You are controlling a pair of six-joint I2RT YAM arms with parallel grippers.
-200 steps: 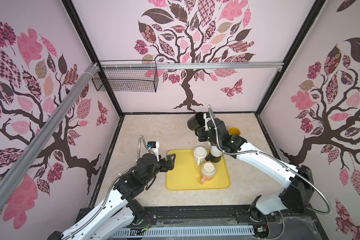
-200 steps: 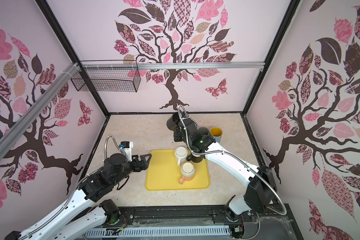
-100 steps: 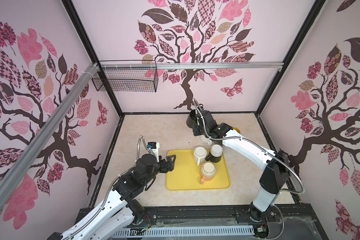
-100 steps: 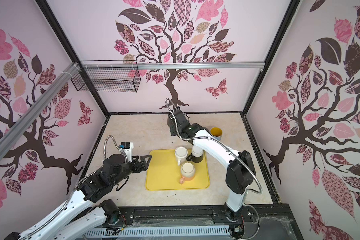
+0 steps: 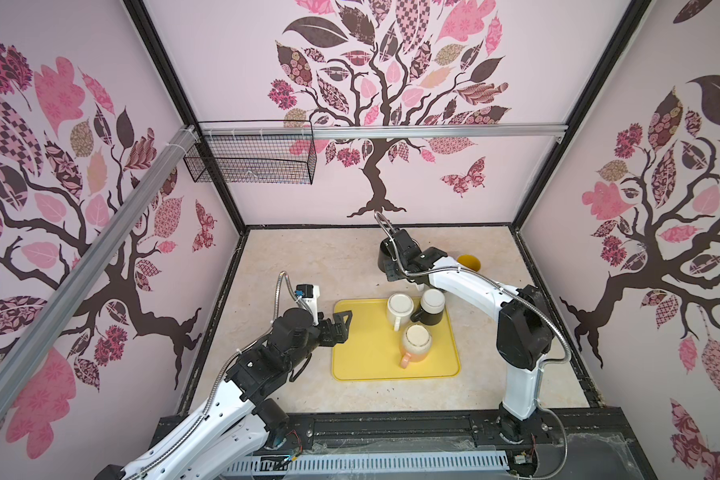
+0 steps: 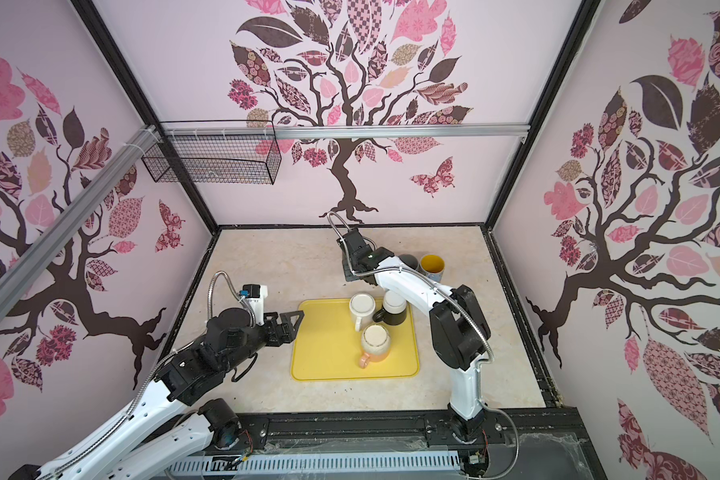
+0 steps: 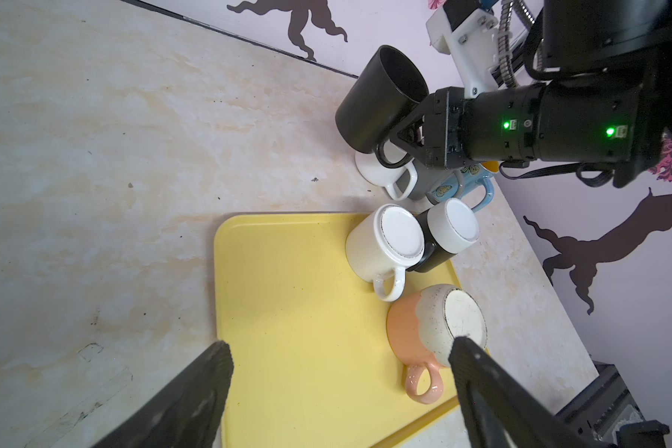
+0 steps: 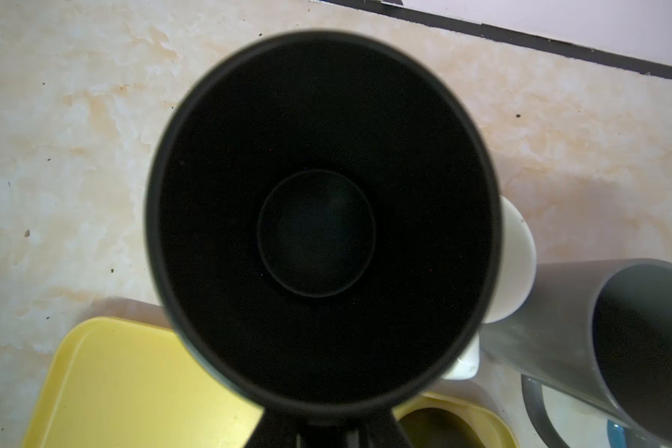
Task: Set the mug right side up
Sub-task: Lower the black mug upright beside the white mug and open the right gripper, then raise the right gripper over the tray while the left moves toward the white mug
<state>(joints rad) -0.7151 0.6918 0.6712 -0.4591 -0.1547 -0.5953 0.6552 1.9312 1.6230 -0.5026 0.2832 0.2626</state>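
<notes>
The right hand is clenched on the black mug, gripping it at the side where its handle loops out. The mug is tilted, with its open mouth turned up and away from the table. In the right wrist view that dark mouth fills most of the picture. The views do not show whether the mug's base touches the table. In both top views the mug sits beyond the far edge of the yellow tray, largely hidden under the right arm. Just beside it on the table stand a white cup, a grey mug, a blue mug and a yellow mug; the grey and yellow ones have their mouths up. Three mugs stand upside down on the tray. A white mug and a black-and-white mug touch each other at the far edge. A peach speckled mug stands nearer the robot's base, close beside the white one. The left hand is released, its fingers spread wide, and it holds nothing. In both top views it hovers at the tray's left edge, well apart from the black mug.
</notes>
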